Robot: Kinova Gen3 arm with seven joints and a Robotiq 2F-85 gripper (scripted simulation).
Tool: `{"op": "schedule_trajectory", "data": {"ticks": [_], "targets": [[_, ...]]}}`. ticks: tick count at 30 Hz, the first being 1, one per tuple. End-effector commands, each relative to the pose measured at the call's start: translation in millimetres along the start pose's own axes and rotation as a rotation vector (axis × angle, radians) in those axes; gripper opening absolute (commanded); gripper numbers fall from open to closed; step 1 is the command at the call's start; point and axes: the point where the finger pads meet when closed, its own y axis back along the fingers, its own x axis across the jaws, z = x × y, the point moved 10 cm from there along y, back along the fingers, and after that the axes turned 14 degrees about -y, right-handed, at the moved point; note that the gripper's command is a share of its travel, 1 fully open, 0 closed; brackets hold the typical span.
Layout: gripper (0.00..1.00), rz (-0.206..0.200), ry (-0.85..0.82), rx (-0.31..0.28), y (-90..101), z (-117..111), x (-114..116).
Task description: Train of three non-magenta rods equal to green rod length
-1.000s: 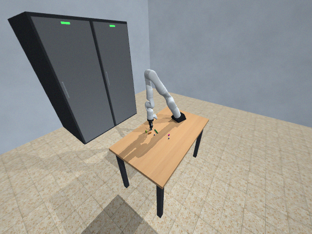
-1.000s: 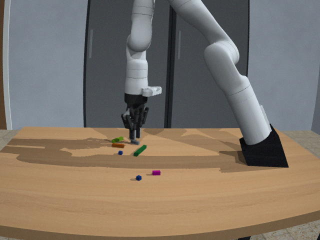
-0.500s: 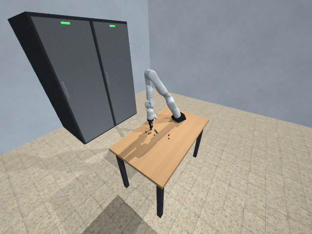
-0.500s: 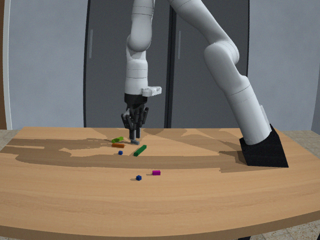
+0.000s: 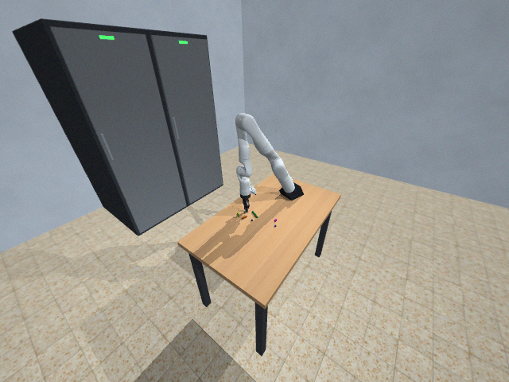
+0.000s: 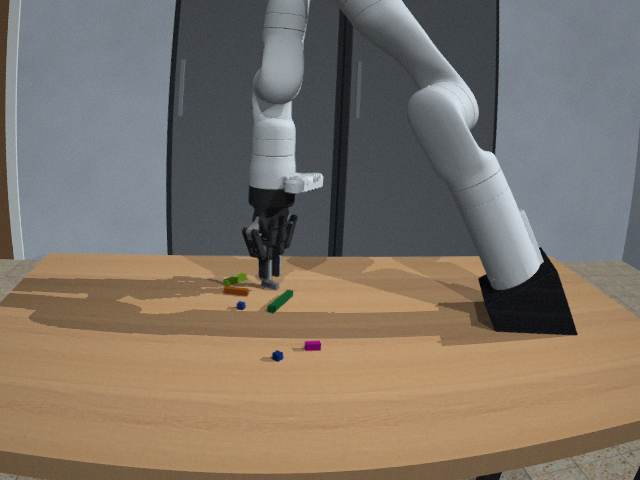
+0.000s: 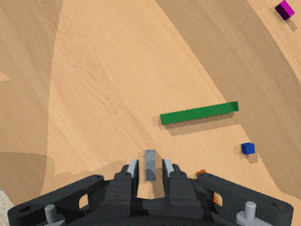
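Over the grey rod; tool narrowly open; rod ungripped

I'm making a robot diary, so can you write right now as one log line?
tool: partly open, holding nothing | grey rod: beneath tool | green rod: on table | train: not made

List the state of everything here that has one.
gripper: partly open, fingers around grey rod, gaps both sides
grey rod: flat, unheld
green rod: flat
orange rod: flat, loose
lime: on table, rod count unclear
two blue rods: apart, loose
magenta rod: flat, loose
cabinet doors: shut
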Motion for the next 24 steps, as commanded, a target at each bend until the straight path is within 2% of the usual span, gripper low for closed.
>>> {"op": "schedule_trajectory", "data": {"ticks": [1,24], "targets": [[0.24,-0.002,-0.008,-0.002,0.3,1.6,0.2],[0.24,0.006,-0.008,-0.003,-4.5,0.7,0.9]]}}
